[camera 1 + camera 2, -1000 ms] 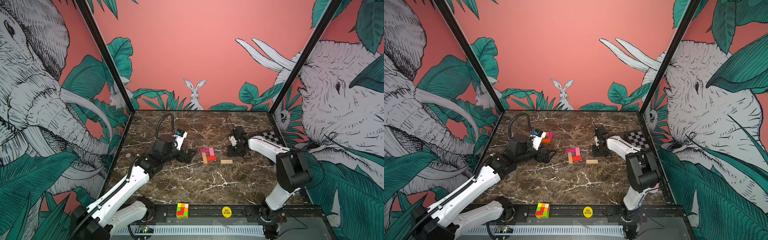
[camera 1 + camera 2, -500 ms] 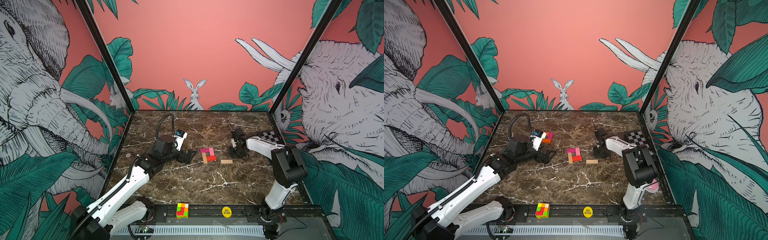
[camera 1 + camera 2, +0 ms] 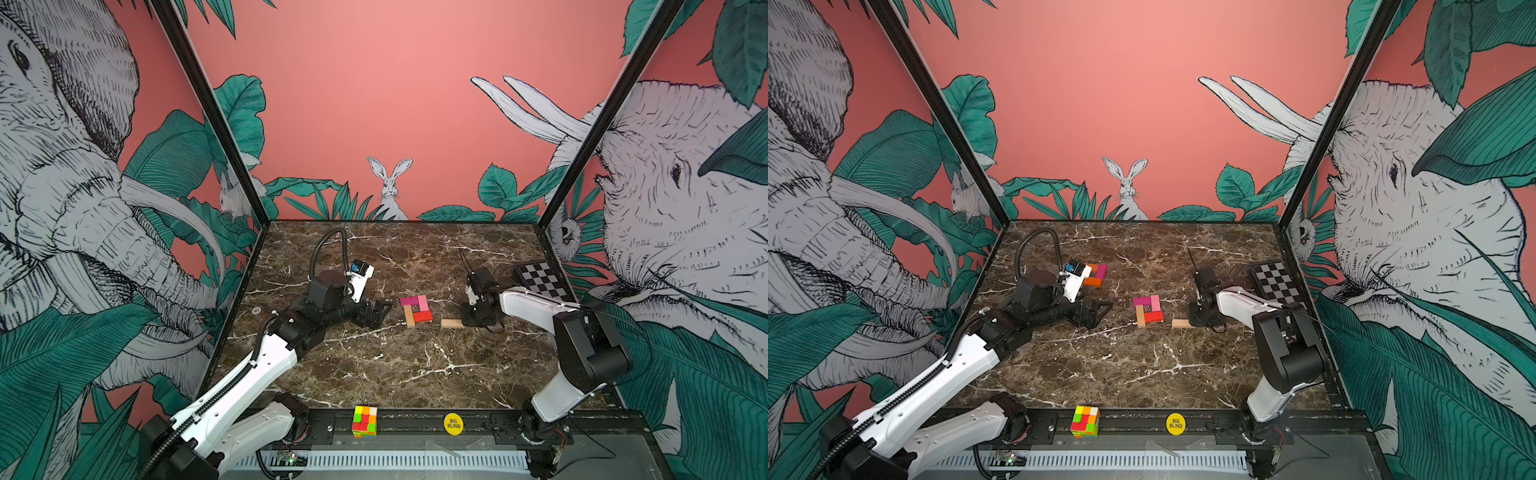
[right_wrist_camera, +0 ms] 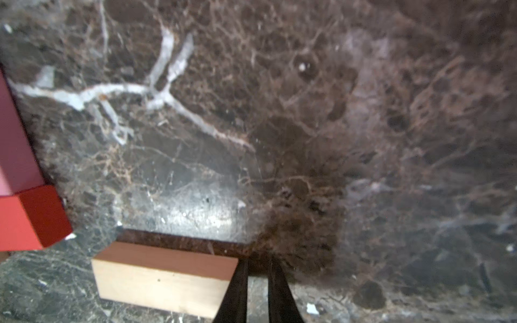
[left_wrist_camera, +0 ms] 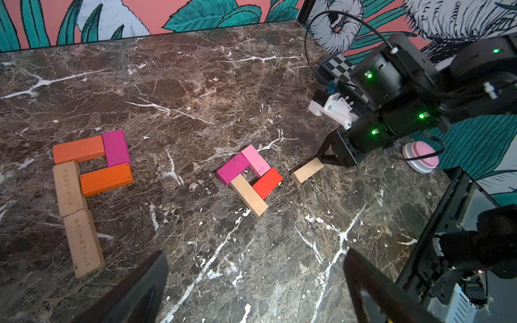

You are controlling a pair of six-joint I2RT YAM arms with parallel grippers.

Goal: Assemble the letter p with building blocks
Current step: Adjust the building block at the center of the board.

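Four building blocks, magenta, pink, red and tan, lie in a small square ring [image 3: 415,309] [image 3: 1148,309] [image 5: 249,179] at mid-table. A loose tan block [image 3: 452,323] [image 3: 1182,323] [image 5: 307,171] [image 4: 165,279] lies flat just right of the ring. My right gripper [image 3: 467,321] [image 3: 1192,321] [image 5: 321,160] [image 4: 257,268] is low on the table at that block's right end. Its jaws are shut with nothing between them, and one finger touches the block's end. My left gripper [image 3: 380,313] [image 3: 1100,313] [image 5: 254,253] hangs wide open and empty, left of the ring.
A P-shaped group of orange, magenta and tan blocks [image 5: 84,181] [image 3: 1096,274] lies at the left, behind the left wrist. A checkerboard [image 3: 540,280] sits at the right wall. A puzzle cube [image 3: 365,422] and a yellow button [image 3: 453,424] sit on the front rail.
My right gripper has come forward and down to the loose tan block's right end, and its jaws have shut. The left arm and all the blocks have stayed still.
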